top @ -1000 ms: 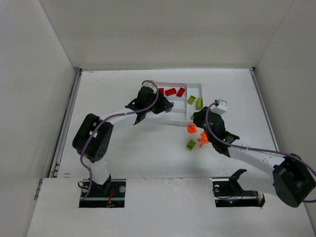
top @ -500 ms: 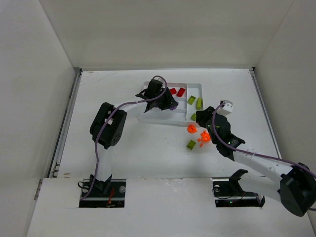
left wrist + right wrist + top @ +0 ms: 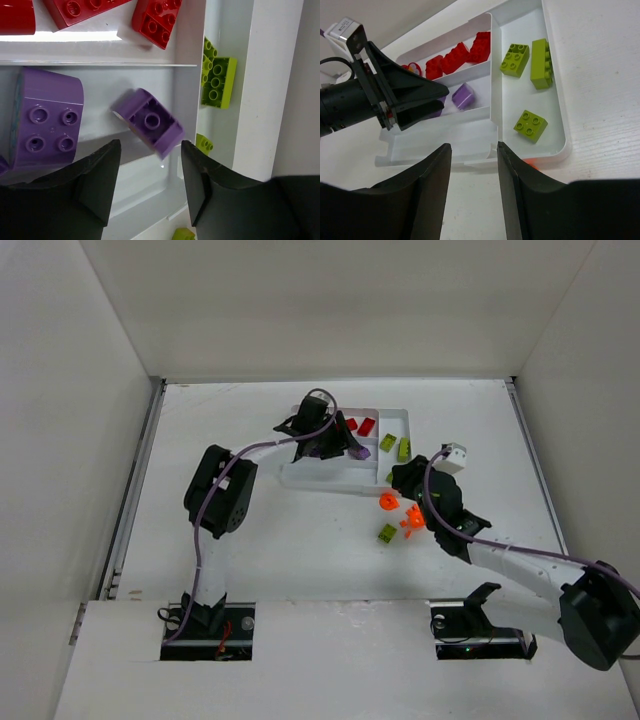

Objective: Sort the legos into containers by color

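The white tray (image 3: 300, 478) lies mid-table. My left gripper (image 3: 333, 446) (image 3: 150, 150) hovers over its middle slot, open, with a small purple lego (image 3: 147, 122) lying loose just beyond the fingertips and a bigger purple one (image 3: 47, 120) beside it. Red legos (image 3: 155, 22) (image 3: 457, 52) fill the far slot. Yellow-green legos (image 3: 540, 62) (image 3: 530, 125) (image 3: 217, 80) lie in the crosswise slot. My right gripper (image 3: 400, 478) (image 3: 473, 147) stands open above the tray's near rim (image 3: 560, 145), nothing between its fingers.
On the table near the tray's front right corner lie two orange legos (image 3: 389, 502) (image 3: 411, 522) and one yellow-green lego (image 3: 387, 533), close under the right arm. White walls enclose the table on three sides.
The left arm swung further over the tray, then its jaws widened and the small purple lego now lies free in the middle slot. The right jaws have widened too.
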